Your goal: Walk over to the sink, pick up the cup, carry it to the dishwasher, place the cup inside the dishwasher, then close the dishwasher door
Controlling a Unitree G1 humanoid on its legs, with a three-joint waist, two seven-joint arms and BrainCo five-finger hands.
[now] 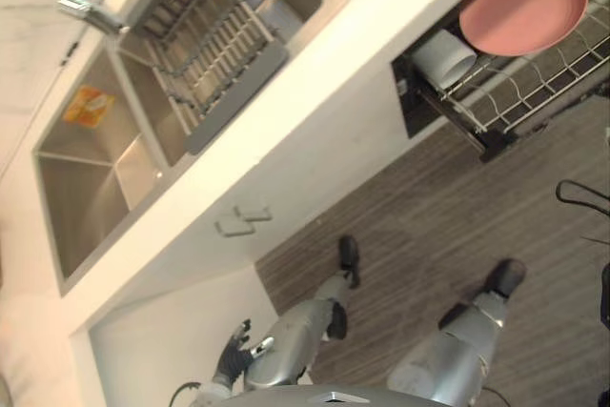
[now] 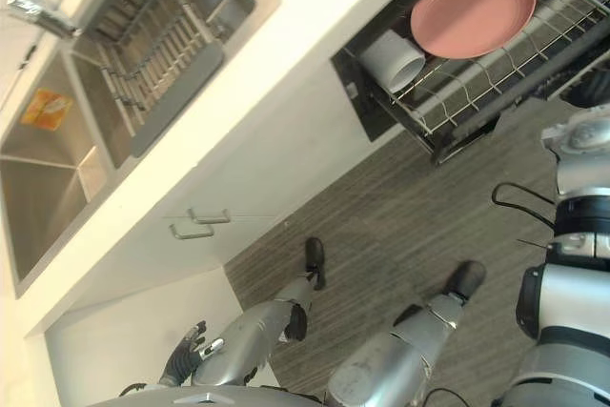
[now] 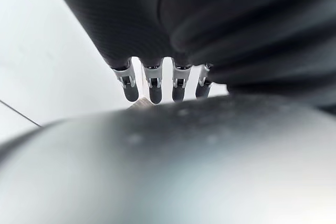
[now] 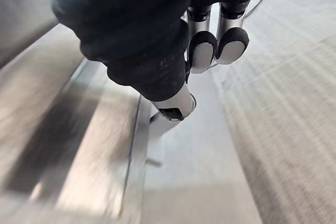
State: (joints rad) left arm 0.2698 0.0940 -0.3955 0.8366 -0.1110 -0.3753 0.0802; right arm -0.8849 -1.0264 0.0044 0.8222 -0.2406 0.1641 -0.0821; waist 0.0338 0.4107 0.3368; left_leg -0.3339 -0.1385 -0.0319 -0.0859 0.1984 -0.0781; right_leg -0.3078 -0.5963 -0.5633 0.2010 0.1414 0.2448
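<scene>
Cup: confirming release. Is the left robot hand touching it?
Apart: left eye view shows cup in the dishwasher rack, left robot hand far off.

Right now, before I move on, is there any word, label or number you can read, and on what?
None can be read.
The orange item in the sink carries a pale mark, too small and blurred to read.
The cup, pink plate and dishwasher rack show no text.

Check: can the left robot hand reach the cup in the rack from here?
Probably not. The left robot hand hangs low by the cabinet; the cup lies in the rack beside the plate, far off to the robot's right.
</scene>
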